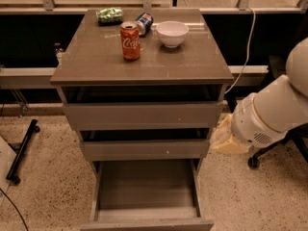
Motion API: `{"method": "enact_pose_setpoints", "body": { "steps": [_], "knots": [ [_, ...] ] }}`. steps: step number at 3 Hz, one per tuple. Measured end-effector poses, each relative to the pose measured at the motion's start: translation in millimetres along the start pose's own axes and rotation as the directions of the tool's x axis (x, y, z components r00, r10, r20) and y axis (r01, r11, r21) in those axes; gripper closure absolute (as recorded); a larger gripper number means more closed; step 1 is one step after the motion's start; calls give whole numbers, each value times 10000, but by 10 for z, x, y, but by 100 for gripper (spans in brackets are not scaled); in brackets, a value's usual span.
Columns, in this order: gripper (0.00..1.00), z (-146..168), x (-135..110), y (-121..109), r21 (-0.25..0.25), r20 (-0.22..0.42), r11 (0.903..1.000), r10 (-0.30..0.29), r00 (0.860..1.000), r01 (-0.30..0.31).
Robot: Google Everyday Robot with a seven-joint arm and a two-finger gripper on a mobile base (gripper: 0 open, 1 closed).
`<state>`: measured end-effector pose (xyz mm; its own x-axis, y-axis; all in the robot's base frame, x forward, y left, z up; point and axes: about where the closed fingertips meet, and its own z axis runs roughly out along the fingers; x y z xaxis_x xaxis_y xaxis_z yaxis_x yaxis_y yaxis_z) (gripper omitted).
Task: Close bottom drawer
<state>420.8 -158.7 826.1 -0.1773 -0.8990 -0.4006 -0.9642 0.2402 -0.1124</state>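
The single camera looks steeply down from above and in front of the grey-brown three-drawer cabinet (pixel 144 114), close by, facing its drawer fronts and glossy brown worktop (pixel 144 57). The pulled-out bottom drawer (pixel 147 191) runs off the view's lower edge. The gripper (pixel 224 139) sits at right, beside the cabinet.

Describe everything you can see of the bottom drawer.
The bottom drawer is the lowest in the cabinet and is pulled far out toward the camera. Its front is a flat grey-brown panel without a handle, cut off by the picture's lower edge. Inside is a shallow grey tray with nothing visible in it. Nothing touches it; the end effector hangs to the right, beside the middle drawer.
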Motion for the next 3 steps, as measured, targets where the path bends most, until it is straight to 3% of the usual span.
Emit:
{"method": "enact_pose_setpoints", "body": {
  "steps": [1,3],
  "knots": [
    [100,5,-12,-25,147,93,9999,-72,9999,71],
    [100,441,62,123,-375,-337,9992,111,9994,-123]
  ]
}}
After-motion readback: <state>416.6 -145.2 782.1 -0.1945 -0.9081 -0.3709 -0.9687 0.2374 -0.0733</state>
